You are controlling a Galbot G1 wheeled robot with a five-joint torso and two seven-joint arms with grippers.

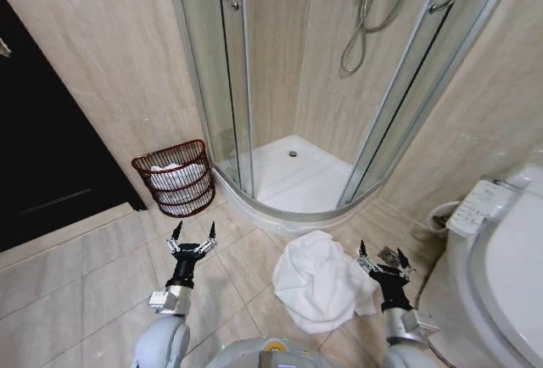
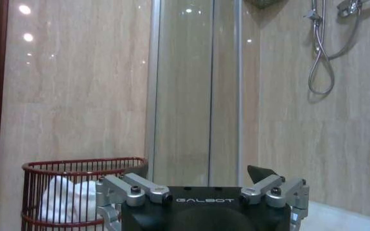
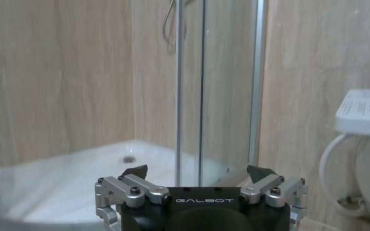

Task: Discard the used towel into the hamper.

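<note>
"galbot" on left gripper [image 2: 199,177], towel [image 1: 318,279] on floor, hamper [image 1: 176,178] beyond

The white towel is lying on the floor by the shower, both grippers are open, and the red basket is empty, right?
Not quite. The hamper is not empty: the head view shows white cloth already inside it, and so does the left wrist view. The rest is right: the towel lies on the floor by the shower, and the left gripper and right gripper are both open.

"galbot" on left gripper [image 2: 198,185] body & right gripper [image 3: 198,185] body; no other legible txt.
</note>
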